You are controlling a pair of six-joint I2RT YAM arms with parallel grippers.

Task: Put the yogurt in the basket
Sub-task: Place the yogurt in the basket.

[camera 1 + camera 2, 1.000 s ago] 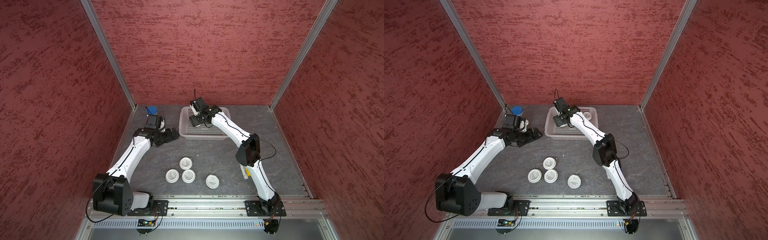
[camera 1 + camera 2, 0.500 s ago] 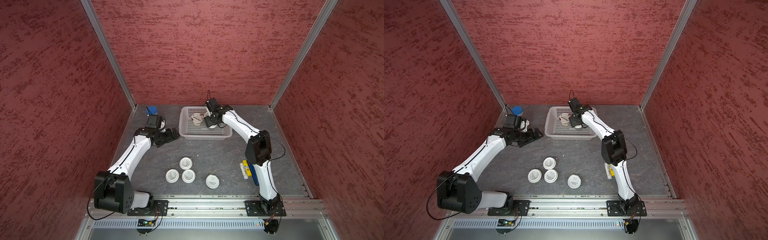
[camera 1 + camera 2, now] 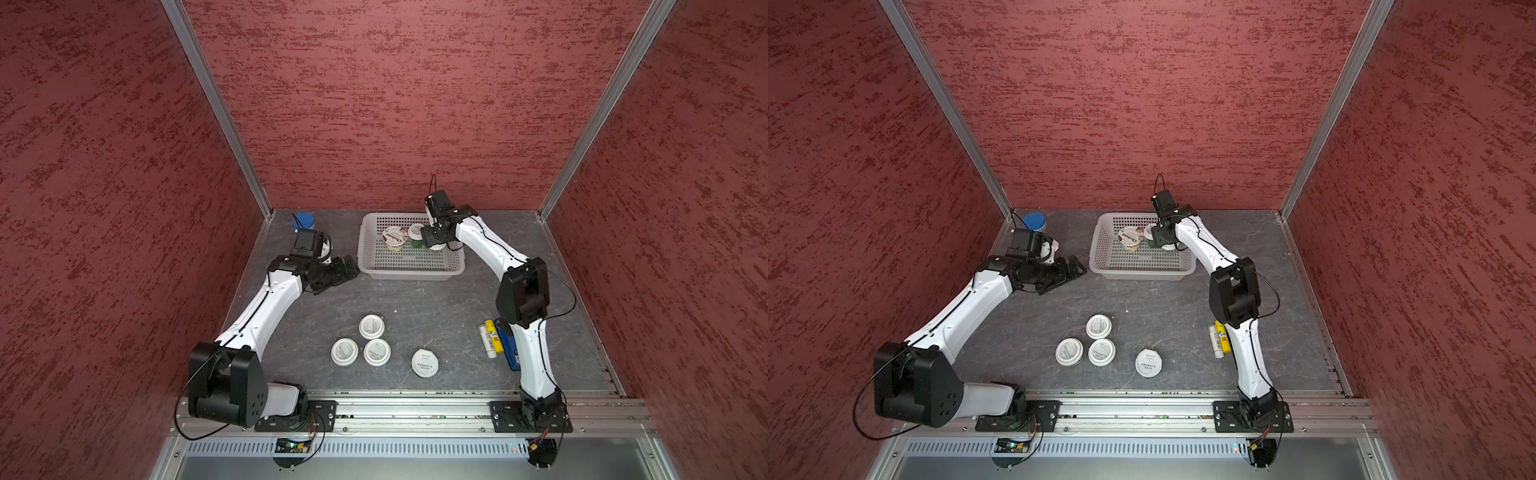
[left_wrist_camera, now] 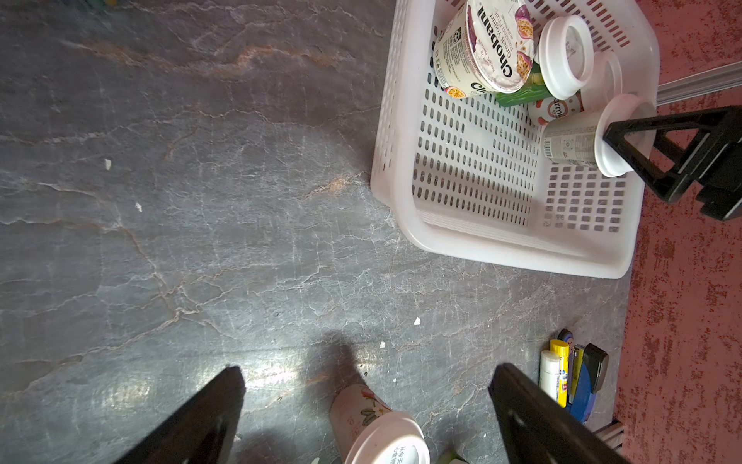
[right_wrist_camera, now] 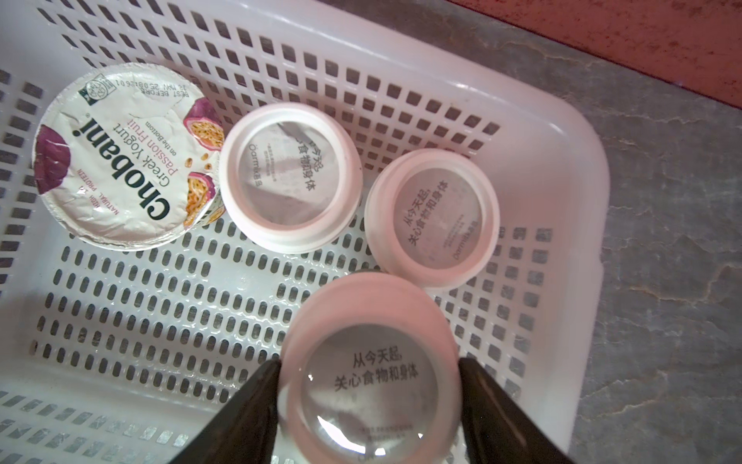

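My right gripper clamps a yogurt cup over the basket; its height is unclear, so releasing may topple it against the neighbouring cup.

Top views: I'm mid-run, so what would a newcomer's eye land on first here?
First, the right gripper, jaws closed on a white-lidded cup over the basket at the back of the table. In the basket below it stand the Chobani cup and two other lidded cups. Next, the four loose cups at the table's front, three clustered and one apart.
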